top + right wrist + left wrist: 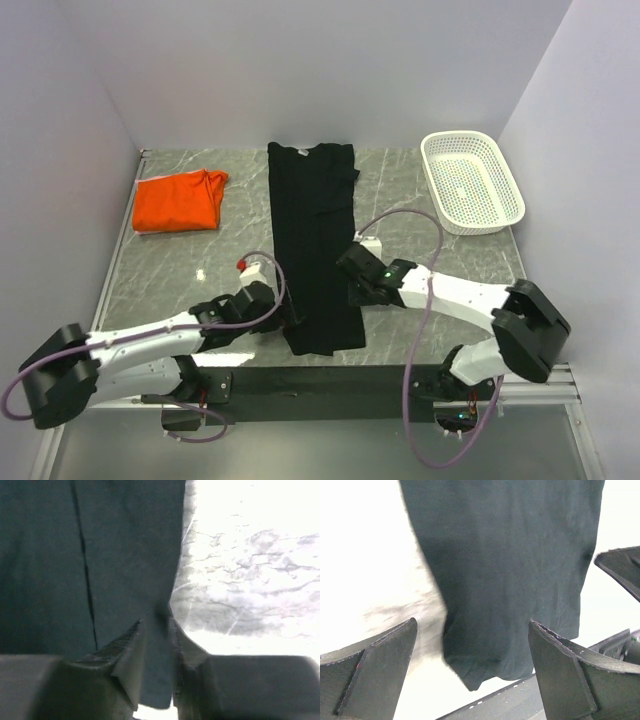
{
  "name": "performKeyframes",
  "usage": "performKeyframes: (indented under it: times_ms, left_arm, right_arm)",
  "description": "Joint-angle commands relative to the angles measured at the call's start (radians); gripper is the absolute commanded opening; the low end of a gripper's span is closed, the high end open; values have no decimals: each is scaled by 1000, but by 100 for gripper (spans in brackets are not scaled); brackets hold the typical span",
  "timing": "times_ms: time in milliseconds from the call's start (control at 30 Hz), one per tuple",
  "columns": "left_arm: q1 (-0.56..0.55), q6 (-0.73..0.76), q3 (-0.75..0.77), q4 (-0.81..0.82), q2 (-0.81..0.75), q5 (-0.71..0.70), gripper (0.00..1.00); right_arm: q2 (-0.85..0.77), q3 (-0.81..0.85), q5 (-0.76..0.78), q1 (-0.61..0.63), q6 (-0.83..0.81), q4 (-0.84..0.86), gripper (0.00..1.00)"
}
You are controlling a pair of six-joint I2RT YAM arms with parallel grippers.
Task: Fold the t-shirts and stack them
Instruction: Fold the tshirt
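Black t-shirt (312, 250) lies as a long strip running away from my jaws; right jaws are opening at its near right edge, left jaws gape empty just beside the near-left corner.

We saw a matt cloth black t-shirt (312, 250), a cloth orange t-shirt (178, 202), a glossy marbled table (240, 225) and a plastic mesh basket (472, 182).

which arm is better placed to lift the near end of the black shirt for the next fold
Right, probably. The right gripper is opening at the black t-shirt's right edge, close to the near end. The left gripper is wide open at the opposite edge, holding nothing.
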Motion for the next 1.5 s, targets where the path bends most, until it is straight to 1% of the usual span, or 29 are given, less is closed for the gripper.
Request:
performKeyframes:
  times_ms: [0,33,67,133,167,233,300,367,433,600,700,733,1000,1133,1300,1367,1467]
  left_arm:
    - [-30,-81,-2,-163,-120,-153,99]
    - [-35,-90,-7,-181,-149,-191,99]
    - [-49,-96,-13,-222,-206,-213,99]
    - [-63,-109,-30,-252,-255,-247,99]
    - [-75,-107,-34,-270,-295,-253,99]
    - [-86,-104,-53,-282,-321,-256,98]
    - [-100,-104,-66,-287,-333,-247,98]
    - [-118,-110,-74,-281,-320,-241,98]
    - [-130,-121,-80,-267,-304,-242,98]
    - [-162,-129,-63,-237,-242,-245,98]
    - [-190,-132,-45,-230,-222,-270,98]
    - [-220,-130,-33,-223,-194,-290,98]
    - [-248,-129,3,-221,-123,-308,98]
    - [-264,-139,10,-238,-129,-322,98]
    - [-279,-132,10,-243,-156,-344,98]
    - [-282,-135,12,-252,-154,-347,99]
    - [-285,-142,10,-256,-149,-348,98]
  right_arm:
    - [-105,-1,30,9,5,-18,36]
    - [-151,1,37,18,9,-28,40]
    - [-175,7,37,21,17,-51,41]
    - [-238,2,8,47,19,-41,45]
    - [-258,-13,-19,60,22,-24,45]
    - [-290,-38,-96,101,31,43,46]
    - [-281,-64,-134,129,55,85,46]
    - [-254,-78,-185,158,75,149,46]
    - [-191,-76,-202,170,83,189,46]
    - [-44,-62,-239,179,89,232,46]
    - [-10,-61,-233,182,95,235,45]
    - [-2,-70,-233,184,100,235,45]
    - [25,-102,-244,190,129,251,46]
    - [27,-120,-210,205,153,226,45]
    - [16,-134,-220,208,160,241,45]
    - [28,-133,-242,208,157,266,44]
    - [44,-131,-256,212,158,286,35]
